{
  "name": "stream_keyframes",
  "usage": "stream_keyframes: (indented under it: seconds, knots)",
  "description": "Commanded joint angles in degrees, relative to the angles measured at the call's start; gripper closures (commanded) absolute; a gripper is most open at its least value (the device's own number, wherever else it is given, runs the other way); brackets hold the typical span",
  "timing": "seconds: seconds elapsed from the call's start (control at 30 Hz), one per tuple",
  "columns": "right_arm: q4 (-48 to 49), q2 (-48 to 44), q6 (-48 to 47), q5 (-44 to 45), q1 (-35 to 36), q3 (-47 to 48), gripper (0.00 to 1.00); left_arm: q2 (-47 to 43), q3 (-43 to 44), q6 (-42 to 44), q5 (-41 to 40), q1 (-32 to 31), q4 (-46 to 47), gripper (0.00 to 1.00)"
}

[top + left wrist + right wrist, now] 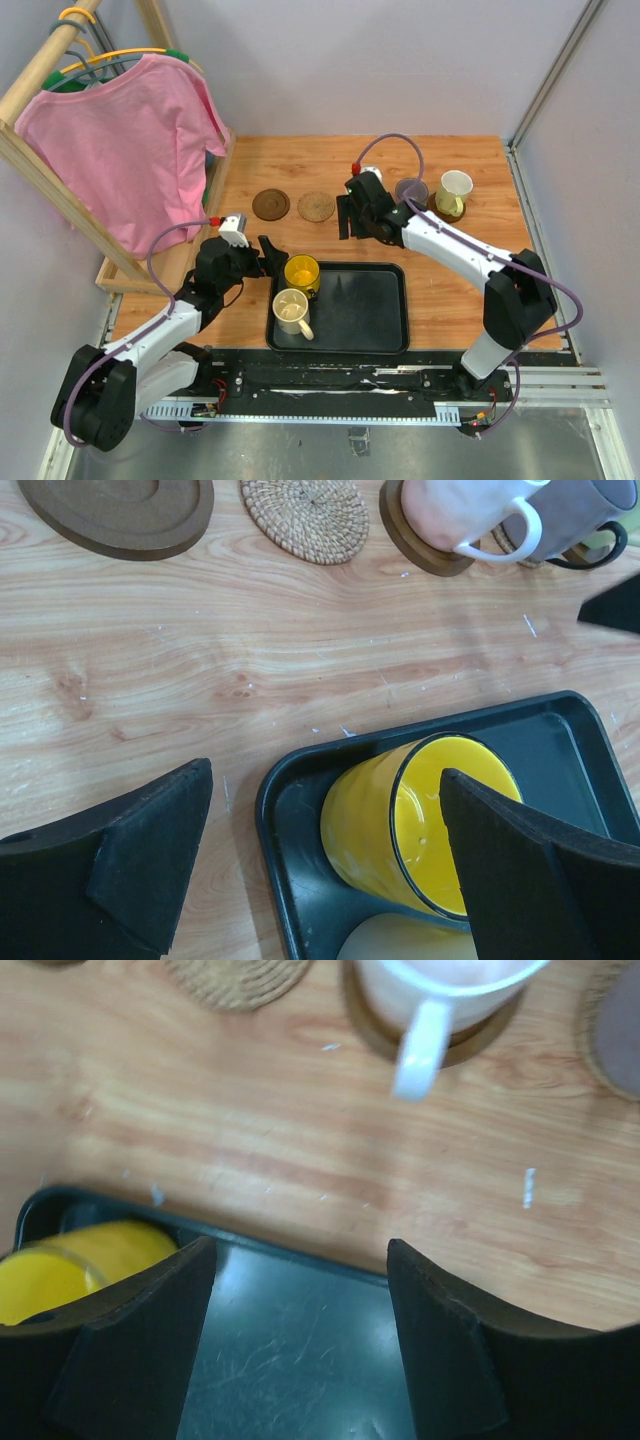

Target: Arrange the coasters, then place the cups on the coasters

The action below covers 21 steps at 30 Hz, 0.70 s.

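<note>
On the grained table [300, 660] — a woven coaster [305, 515] sits beside a smooth coaster [120, 510].

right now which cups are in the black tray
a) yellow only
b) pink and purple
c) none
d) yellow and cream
d: in the top view the yellow cup and the cream cup both stand inside the black tray, at its left end.
</note>
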Motion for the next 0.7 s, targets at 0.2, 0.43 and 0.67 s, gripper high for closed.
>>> stream_keyframes:
  seconds: [0.2,0.43,0.67]
  knots:
    - [5.8,-4.0,-6.1,-4.9,11.6,-8.1,0.37,-3.2,-0.5,-1.9,0.1,-0.7,-0.7,0.0]
    - [6.1,-5.4,-4.9,-7.5,15.3,-10.4,0.36,-3.4,-0.2,-2.1,-1.2,-0.8,-1.9,0.0]
    - [6.1,-7.3,-4.1,-12.4,17.0,-12.7,0.34,-3.3,-0.7,-2.2,-2.1,-0.8,-1.9,0.0]
